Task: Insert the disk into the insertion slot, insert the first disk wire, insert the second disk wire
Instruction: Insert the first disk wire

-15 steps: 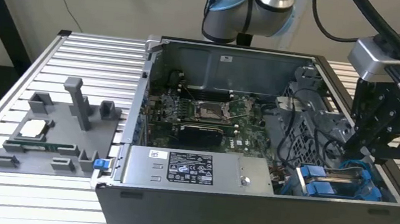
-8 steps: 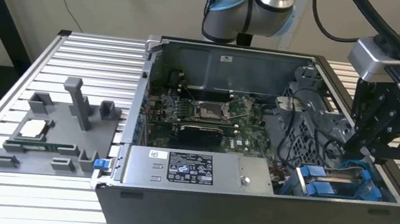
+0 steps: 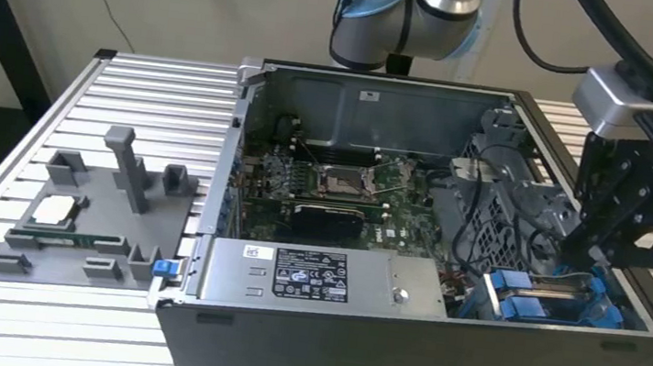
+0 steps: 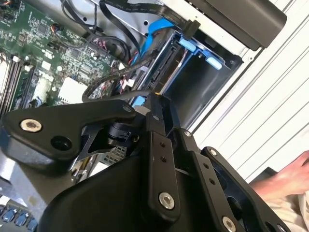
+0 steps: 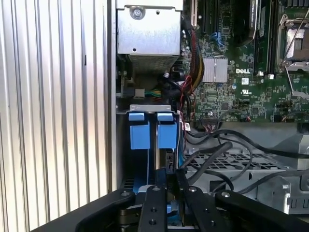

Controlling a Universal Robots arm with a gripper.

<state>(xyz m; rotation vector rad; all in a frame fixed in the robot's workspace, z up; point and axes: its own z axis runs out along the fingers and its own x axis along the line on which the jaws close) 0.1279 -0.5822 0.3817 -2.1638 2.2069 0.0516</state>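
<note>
- The disk (image 5: pixel 166 137) sits on edge in the insertion slot (image 3: pixel 541 300), at a corner of the open computer case (image 3: pixel 406 349).
- The gripper (image 5: pixel 167 173), pinched narrow, is down at its edge among black cables (image 5: pixel 217 154).
- The case stands on a ribbed aluminium counter (image 3: pixel 129 77), with a grey fixture (image 3: pixel 58 268) beside it and a beige wall (image 3: pixel 236 6) behind.

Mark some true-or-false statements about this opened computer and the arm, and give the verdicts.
1. The end effector is down at the insertion slot with its blue tabs. True.
2. The computer case is closed. False: it is open, with the motherboard exposed.
3. A grey fixture tray lies on the table, to the exterior view's left of the case. True.
4. A fan covers the processor socket. False: the socket is bare.
</note>
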